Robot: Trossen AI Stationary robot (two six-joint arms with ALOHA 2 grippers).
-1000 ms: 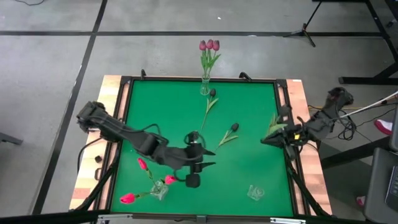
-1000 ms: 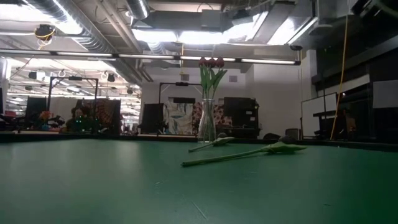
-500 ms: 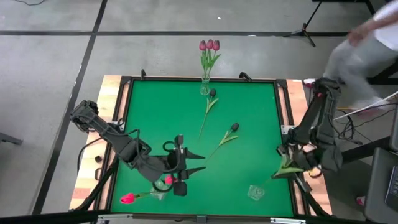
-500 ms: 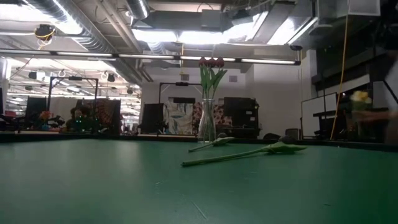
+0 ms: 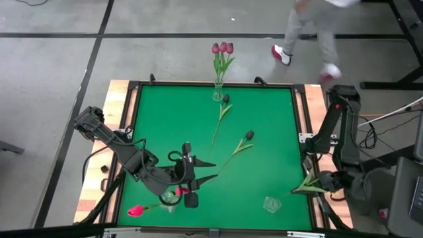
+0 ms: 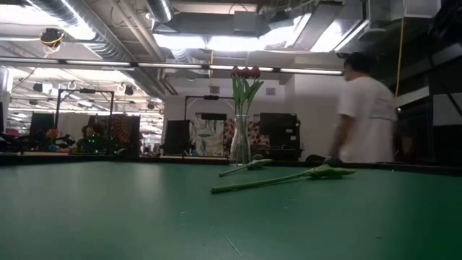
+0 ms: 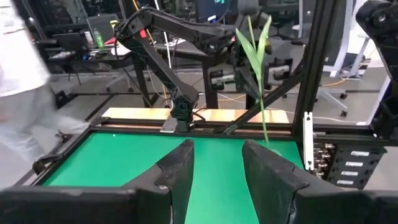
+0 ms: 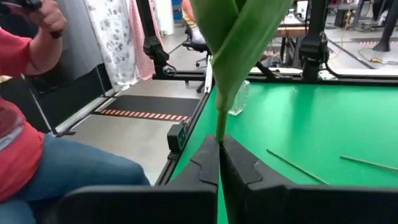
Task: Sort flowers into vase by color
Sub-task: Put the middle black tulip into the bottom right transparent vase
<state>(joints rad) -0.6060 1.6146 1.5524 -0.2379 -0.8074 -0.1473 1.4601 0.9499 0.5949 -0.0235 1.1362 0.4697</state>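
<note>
- We find the artificial tulips with thin green stems scattered over the green felt table (image 5: 264,119): three mauve-purple heads (image 5: 222,48) stand upright in a clear glass vase (image 5: 217,92) at the upper-centre edge of the high view.
- Two near-black tulips lie flat mid-table, one (image 5: 225,99) just below that vase, the other (image 5: 248,135) further down and right; in the low view both stems lie in front of the vase.
- Bright pink-red tulips sit at the lower left: one head (image 5: 135,211) lies on the felt, another (image 5: 180,191) shows beside a second small clear vase (image 5: 169,201), partly hidden by the arm.
- A third clear glass vase (image 5: 271,205) sits alone at the lower right.
- The right gripper (image 5: 322,184) hangs at the table's lower right edge, fingers pinched tight on a green-leaved tulip stem (image 8: 221,118); its head we cannot see.
- The left gripper (image 5: 198,170) sits over the lower left near the pink flowers, fingers spread apart with nothing between them.
- A person in a white shirt (image 6: 367,108) stands beyond the far edge, at the upper right of the high view.
- A seated person in a red top (image 8: 18,124) shows in the right wrist view.
</note>
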